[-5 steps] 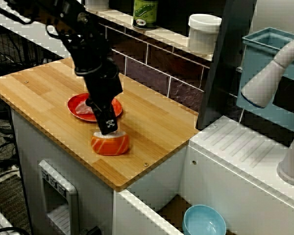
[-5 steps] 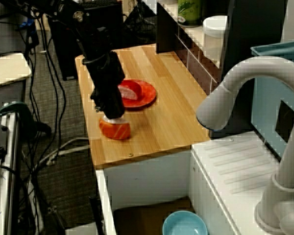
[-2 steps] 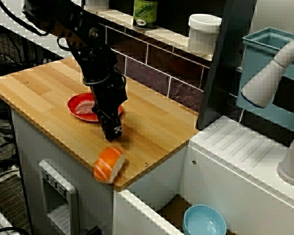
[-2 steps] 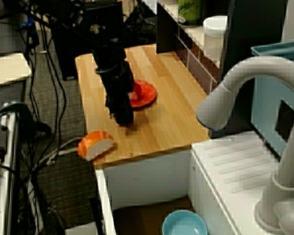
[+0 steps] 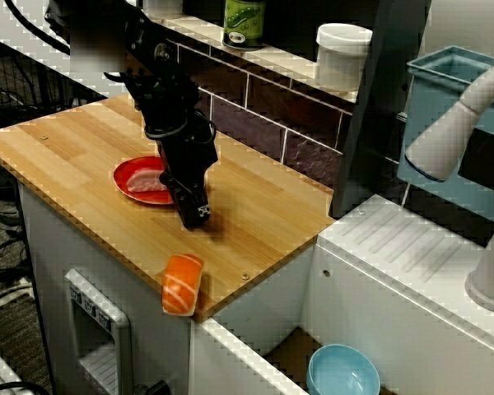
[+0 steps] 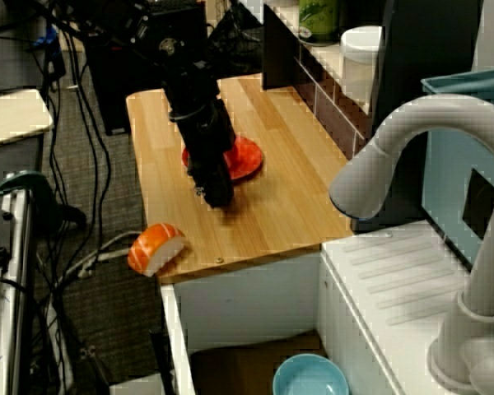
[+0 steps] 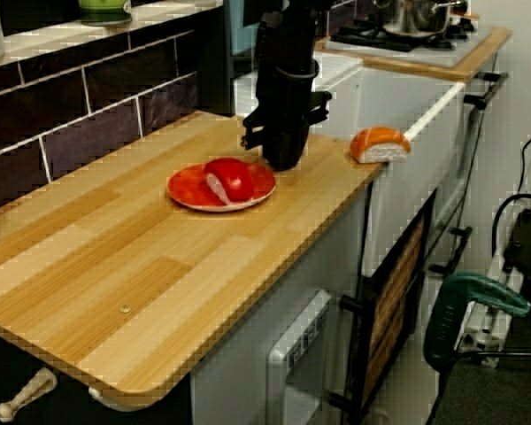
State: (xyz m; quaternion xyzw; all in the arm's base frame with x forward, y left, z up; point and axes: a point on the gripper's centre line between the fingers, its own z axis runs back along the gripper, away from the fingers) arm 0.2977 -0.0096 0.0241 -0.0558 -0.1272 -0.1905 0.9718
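Quick update: the salmon sushi (image 5: 182, 284) got away. A sec ago it sat on the surface (image 5: 255, 214) right under the gripper (image 5: 196, 216), just in front of the red plate (image 5: 123, 174). Now it's at the surface's front edge, near the corner by the white sink unit, and partly hanging off. So imo whatever grip was on it is gone, and it looks only partly supported.

The gripper has shifted back a bit toward the plate. It's low over the surface beside the plate rim w/ nothing in it. The jaws are closed.

Orientation: its long axis lies across the front edge, not along it. The outer end points away from the surface and dips down. The orange side faces up and out, w/ the white rice underneath, clearest in the view from the surface's far end (image 7: 380, 143). The tuna piece (image 7: 230, 179) is on the plate.
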